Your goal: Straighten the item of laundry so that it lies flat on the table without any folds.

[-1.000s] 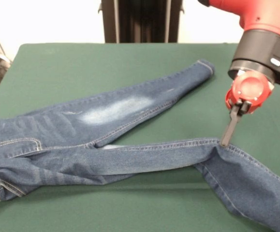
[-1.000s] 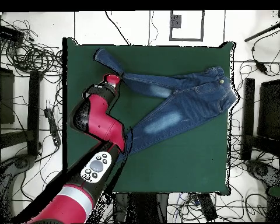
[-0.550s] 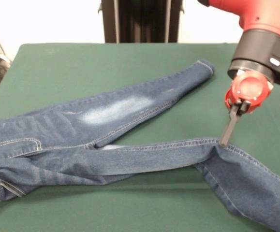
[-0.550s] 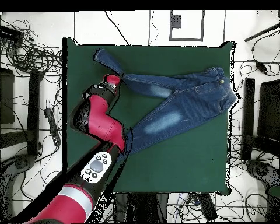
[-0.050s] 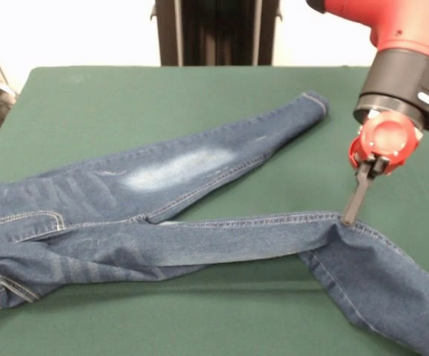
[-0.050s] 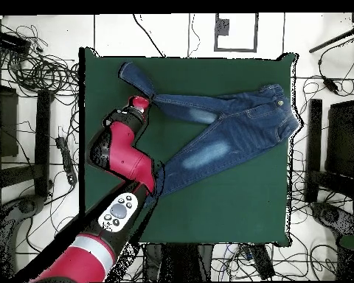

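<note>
Slightly shifted, closed claw (image 5: 347, 216) presses on jeans (image 5: 162, 215) on green table (image 5: 162, 96), cables (image 6: 40, 66) around.

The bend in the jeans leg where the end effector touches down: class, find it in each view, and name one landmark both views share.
Front view: the bend lies at lower right, just under the end effector, where the leg kinks down to the right.
Overhead view: the bend sits at upper left of the table, beside the end effector.
Shared landmark: the faded patch on the other leg.
</note>
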You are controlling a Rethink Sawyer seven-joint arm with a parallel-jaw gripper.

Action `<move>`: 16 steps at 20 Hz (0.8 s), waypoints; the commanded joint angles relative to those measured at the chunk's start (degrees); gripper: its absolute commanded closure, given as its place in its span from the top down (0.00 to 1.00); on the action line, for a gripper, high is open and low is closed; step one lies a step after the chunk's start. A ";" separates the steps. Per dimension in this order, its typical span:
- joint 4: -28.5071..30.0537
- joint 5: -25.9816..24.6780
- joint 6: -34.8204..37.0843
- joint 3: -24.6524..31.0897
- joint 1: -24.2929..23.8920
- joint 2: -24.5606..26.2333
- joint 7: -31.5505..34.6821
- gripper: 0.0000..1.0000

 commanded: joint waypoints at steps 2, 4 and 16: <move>4.48 4.72 -0.36 5.38 3.77 3.17 5.01 0.00; 4.36 5.37 -0.58 5.38 4.03 3.51 4.84 0.00; 3.51 9.60 -1.40 4.96 5.80 5.56 3.08 0.00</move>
